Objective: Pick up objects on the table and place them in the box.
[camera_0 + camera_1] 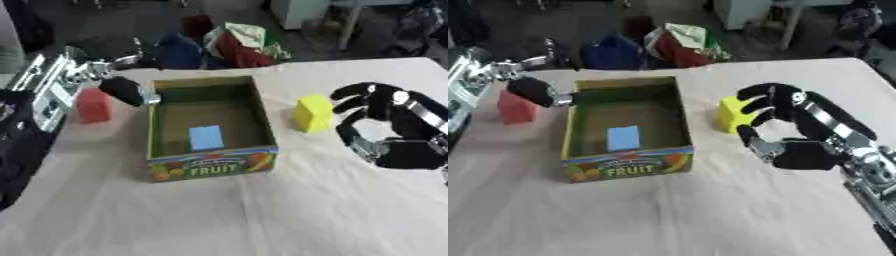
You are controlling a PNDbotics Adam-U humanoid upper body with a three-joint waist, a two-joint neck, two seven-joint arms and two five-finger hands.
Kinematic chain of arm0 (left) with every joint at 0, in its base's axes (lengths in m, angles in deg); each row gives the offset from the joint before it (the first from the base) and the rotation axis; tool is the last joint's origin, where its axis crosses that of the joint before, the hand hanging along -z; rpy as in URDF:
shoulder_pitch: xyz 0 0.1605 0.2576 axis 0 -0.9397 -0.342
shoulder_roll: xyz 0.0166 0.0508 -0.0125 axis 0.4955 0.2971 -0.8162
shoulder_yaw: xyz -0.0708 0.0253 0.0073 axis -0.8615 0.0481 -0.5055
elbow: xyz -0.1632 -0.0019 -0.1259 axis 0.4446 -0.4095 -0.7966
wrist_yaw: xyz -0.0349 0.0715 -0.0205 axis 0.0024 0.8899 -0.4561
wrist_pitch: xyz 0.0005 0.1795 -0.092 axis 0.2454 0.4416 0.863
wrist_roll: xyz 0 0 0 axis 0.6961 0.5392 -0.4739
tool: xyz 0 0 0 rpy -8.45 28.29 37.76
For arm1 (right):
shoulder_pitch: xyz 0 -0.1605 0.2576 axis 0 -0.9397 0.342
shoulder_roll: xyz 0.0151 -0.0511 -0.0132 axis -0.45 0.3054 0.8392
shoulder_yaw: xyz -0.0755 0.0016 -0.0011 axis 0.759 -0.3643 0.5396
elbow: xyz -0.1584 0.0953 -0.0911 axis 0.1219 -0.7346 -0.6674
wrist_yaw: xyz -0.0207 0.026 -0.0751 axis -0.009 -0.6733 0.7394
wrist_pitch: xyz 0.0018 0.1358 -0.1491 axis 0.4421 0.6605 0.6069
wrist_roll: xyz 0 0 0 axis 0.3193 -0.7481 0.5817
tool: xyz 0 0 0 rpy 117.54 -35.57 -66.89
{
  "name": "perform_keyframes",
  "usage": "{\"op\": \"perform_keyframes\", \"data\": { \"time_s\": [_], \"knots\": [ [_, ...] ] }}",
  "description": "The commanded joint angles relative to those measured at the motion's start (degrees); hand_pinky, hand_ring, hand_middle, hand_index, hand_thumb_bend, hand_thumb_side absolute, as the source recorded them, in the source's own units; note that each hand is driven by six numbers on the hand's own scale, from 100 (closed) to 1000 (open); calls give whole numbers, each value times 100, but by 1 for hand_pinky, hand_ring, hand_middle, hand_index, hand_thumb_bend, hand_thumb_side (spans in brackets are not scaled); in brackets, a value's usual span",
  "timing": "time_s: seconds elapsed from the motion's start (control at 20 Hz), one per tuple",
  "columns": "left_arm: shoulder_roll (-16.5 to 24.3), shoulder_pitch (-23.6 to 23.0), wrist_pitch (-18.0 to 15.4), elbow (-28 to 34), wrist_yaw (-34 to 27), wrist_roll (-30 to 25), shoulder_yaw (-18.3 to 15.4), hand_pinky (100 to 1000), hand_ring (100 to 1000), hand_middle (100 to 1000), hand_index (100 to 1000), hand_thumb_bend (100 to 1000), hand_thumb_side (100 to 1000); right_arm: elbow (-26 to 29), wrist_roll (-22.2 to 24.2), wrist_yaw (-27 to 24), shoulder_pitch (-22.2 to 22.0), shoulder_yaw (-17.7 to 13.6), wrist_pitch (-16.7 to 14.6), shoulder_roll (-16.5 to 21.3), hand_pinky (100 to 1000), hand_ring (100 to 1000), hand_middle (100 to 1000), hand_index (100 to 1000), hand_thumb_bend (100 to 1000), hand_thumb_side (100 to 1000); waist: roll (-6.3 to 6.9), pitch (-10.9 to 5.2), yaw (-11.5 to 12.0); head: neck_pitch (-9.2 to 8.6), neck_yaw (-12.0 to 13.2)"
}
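Note:
A cardboard box (213, 161) marked FRUIT stands open in the middle of the table, with a light blue block (206, 137) lying flat on its floor. To its right stands a yellow block (312, 114). My right hand (802, 131) is beside this block on its right, open, with its curved fingers (756, 102) reaching the block's right side and the thumb lower down, apart from it. A red block (93, 105) stands left of the box. My left hand (123, 90) hovers between the red block and the box's left wall.
A beige cloth (262, 215) covers the table. Coloured bags (232, 45) lie on the floor past the far edge. Dark gear (17, 150) sits along the left edge. The table's near part is bare cloth.

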Motion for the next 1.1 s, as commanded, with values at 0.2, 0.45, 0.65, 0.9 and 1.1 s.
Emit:
{"op": "perform_keyframes", "data": {
  "time_s": [0.2, 0.45, 0.65, 0.9, 1.1],
  "knots": [
    [362, 38, 222, -623, 430, 539, -285, 752, 723, 741, 814, 385, 701, 31, -30, 2, 18, -105, -10, 127, 662, 768, 790, 844, 198, 212, -26, -88, -1, -65, -16],
    [345, 31, 299, -1285, 843, 950, -528, 757, 736, 754, 817, 382, 690, 52, -46, -4, 5, -127, -20, 94, 661, 768, 790, 844, 198, 212, -55, -29, -76, -72, 5],
    [329, 43, 367, -1690, 1139, 1261, -712, 753, 734, 748, 814, 365, 662, 56, -67, -4, -13, -144, -24, 63, 661, 768, 789, 844, 197, 213, -48, 43, -165, -80, 30],
    [367, 36, 302, -2037, 1233, 1327, -880, 758, 735, 744, 814, 328, 573, 51, -84, 1, -25, -154, -33, 35, 661, 768, 789, 844, 190, 215, -23, 127, -259, -120, 115],
    [408, 29, 262, -2177, 1216, 1220, -972, 754, 730, 737, 813, 295, 546, 42, -98, 3, -20, -160, -41, 16, 660, 768, 789, 843, 188, 215, 3, 194, -311, -182, 266]
  ]
}}
